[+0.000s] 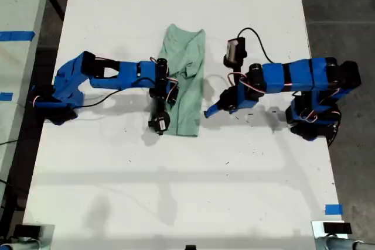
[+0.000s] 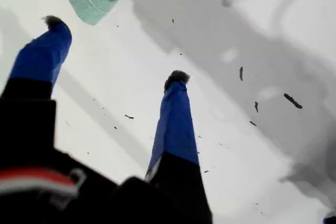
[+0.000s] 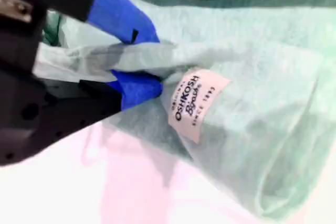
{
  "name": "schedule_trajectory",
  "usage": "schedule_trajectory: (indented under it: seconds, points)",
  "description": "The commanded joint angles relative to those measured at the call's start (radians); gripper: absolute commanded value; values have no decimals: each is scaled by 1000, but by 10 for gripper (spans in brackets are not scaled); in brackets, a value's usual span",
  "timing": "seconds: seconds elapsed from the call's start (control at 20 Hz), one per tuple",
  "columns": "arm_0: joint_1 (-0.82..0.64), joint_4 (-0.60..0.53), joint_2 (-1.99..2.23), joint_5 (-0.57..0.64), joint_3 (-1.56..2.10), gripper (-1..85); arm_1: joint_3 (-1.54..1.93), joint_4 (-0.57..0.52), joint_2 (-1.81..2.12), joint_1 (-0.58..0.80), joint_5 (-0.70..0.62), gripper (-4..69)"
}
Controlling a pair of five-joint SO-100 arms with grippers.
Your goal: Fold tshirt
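We count one tshirt [image 1: 185, 80] with one white tag [image 3: 195, 104], two blue arms, two grippers (ours), one table [image 1: 176, 191] under it all.

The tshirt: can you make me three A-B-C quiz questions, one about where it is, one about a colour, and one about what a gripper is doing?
1. Where does the tshirt lie?
A. on the floor
B. on the white table, between the two arms
C. hanging off the table's edge

2. What colour is the tag?
A. white
B. red
C. black

3. What is my second gripper doing?
A. open over bare table
B. out of view
C. shut on the tshirt

Answers:
1 B, the exterior view shows it flat on the table.
2 A, it is a white tag with dark letters.
3 C, cloth is pinched between the blue jaws.
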Motion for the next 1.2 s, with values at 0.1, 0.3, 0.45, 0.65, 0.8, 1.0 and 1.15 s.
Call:
schedule_trajectory:
  seconds: [0.1,0.3,0.45,0.65,0.8,1.0,1.15]
  points:
    - [5,187,129,9,-26,314,20,-28,94,-6,12,326]
    - [-5,434,399,17,52,330,54,-28,127,-2,9,326]
    - [-11,453,607,3,284,347,126,-2,235,8,15,325]
    - [29,112,1071,-132,965,312,322,57,534,15,66,314]
    - [103,6,1312,-295,1295,292,499,104,793,14,124,300]
    - [190,-18,1572,-465,1560,284,615,98,1009,-52,199,286]
    - [221,-6,1712,-526,1663,285,618,98,986,-58,215,298]
